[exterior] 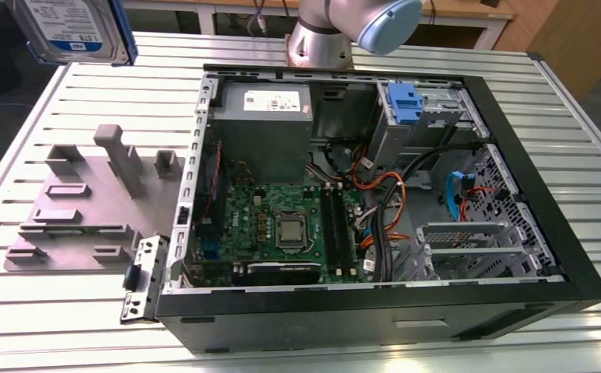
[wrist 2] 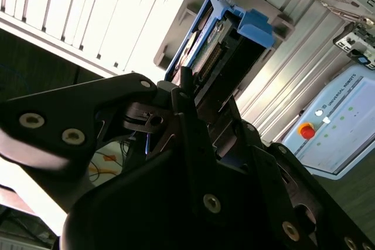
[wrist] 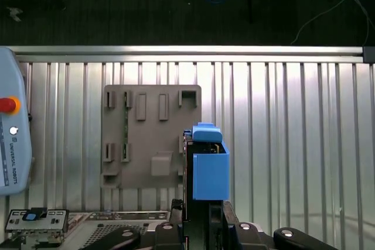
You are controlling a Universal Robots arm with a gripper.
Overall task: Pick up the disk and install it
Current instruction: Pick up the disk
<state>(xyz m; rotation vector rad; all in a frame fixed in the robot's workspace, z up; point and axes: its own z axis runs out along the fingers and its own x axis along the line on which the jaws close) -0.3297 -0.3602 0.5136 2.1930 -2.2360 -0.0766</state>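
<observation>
the disk (exterior: 72,27) hung clear of the table at the exterior view's far left, its white-and-blue label turned toward that camera, its silver-grey body slightly tilted. blue plastic rails (wrist: 210,174) ran along its sides. my gripper (wrist 2: 205,98) clamped it by one end.

Your exterior view is evenly bright from overhead: the ribbed silver metal desk (exterior: 61,326) shines pale, the open black computer case (exterior: 331,318) holds shadow along its inner walls, and the silver-grey label-faced metal disk (exterior: 72,31) looks slightly soft near the lens. In the second wrist view the desk slats blow out white and the black fingers (wrist 2: 188,122) go near silhouette. First wrist view: flat light, dark floor (wrist: 117,4) beyond the desk.
</observation>
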